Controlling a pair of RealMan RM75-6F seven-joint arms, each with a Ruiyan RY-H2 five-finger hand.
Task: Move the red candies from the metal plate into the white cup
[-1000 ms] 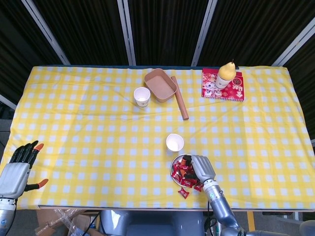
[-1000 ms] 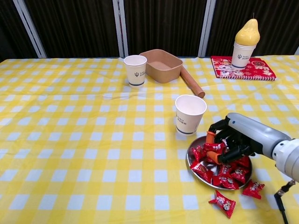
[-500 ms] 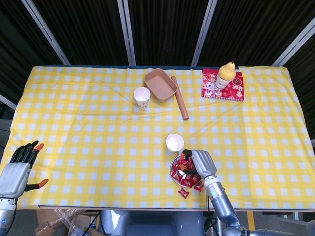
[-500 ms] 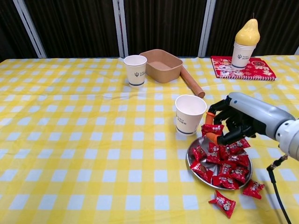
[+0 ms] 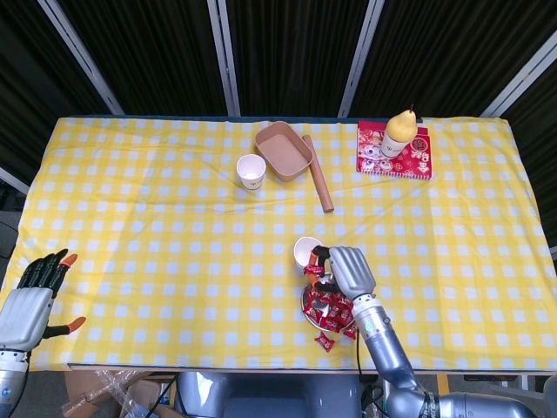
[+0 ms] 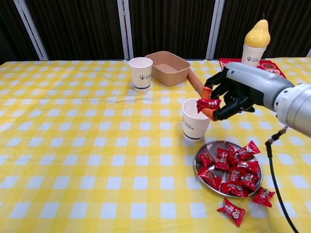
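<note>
My right hand (image 6: 232, 91) pinches a red candy (image 6: 207, 103) just above the rim of the near white cup (image 6: 195, 122); in the head view that right hand (image 5: 345, 268) sits beside the cup (image 5: 305, 251). The metal plate (image 6: 205, 149) in front of the cup holds several red candies (image 6: 233, 167); from the head view the same pile (image 5: 326, 306) shows below the hand. Two more candies (image 6: 232, 211) lie on the cloth off the plate. My left hand (image 5: 35, 300) hangs open at the table's near left corner, holding nothing.
A second white cup (image 6: 141, 72), a brown paper tray (image 6: 167, 68) and a brown roll (image 6: 198, 86) stand at the back. A red booklet (image 6: 252, 70) with a cup topped by a yellow pear shape (image 6: 256, 42) is at the back right.
My right hand has lifted a red candy from the plate and carried it up and back, from over the plate to over the near cup's rim. The left hand has not moved.
</note>
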